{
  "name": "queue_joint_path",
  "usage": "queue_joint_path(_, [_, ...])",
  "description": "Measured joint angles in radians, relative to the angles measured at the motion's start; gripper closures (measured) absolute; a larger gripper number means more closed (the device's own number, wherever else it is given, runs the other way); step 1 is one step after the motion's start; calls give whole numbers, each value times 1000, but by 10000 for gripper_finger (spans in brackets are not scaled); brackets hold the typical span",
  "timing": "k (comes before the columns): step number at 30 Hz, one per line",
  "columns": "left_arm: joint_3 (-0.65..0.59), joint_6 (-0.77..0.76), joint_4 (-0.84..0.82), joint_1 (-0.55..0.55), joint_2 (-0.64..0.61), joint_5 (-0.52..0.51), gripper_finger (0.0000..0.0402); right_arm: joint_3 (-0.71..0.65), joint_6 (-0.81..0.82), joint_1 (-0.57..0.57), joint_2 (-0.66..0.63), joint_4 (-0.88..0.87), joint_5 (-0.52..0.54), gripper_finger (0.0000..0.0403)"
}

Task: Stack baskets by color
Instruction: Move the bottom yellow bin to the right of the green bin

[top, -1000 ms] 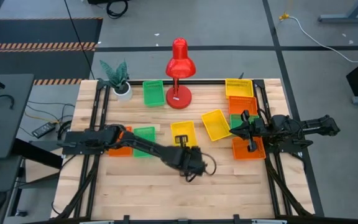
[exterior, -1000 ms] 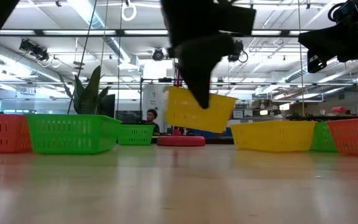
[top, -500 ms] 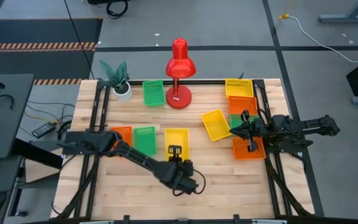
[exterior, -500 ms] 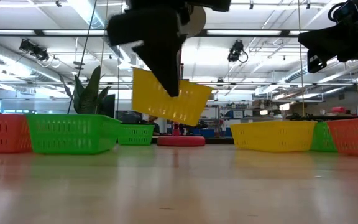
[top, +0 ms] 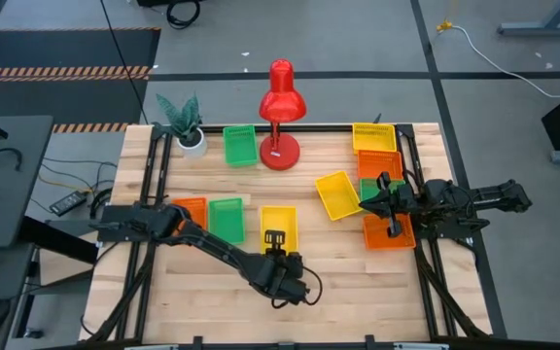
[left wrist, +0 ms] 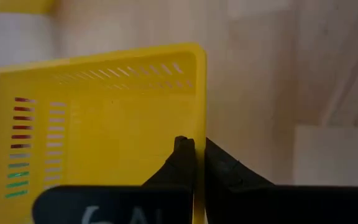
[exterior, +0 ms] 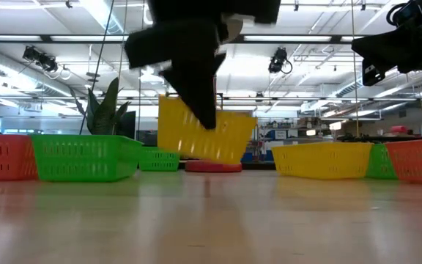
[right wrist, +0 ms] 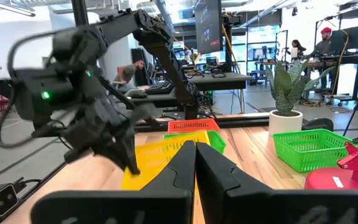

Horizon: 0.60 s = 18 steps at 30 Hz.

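Low view shows the left tool (exterior: 196, 110) pinching a yellow basket's (exterior: 205, 137) rim, airborne mid-tabletop (exterior: 211, 220); level it before lowering. Right tool (top: 385, 204) waits closed, empty, over the green basket's edge.

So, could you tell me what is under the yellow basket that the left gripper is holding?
Only bare wooden table shows beneath the lifted yellow basket pinched in the left gripper. Its inside looks empty.
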Motion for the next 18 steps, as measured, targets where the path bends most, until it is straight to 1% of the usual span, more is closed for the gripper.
queue_joint_path(1, [-35,4,43,1,-12,20,389,0,0,0,0,0,0,384])
queue_joint_path(3, [-100,0,119,0,-37,29,389,0,0,0,0,1,0,384])
queue_joint_path(5, [-165,-23,140,1,-69,27,389,0,0,0,0,0,0,384])
queue_joint_path(7, [-239,-46,174,3,-117,23,389,0,0,0,0,5,0,384])
queue_joint_path(9, [-324,-52,242,7,-183,17,389,0,0,0,0,7,0,384])
queue_joint_path(13, [-541,-42,463,26,-340,37,389,0,0,0,0,8,0,384])
queue_joint_path(18, [-814,11,770,61,-511,136,388,0,0,0,0,8,0,384])
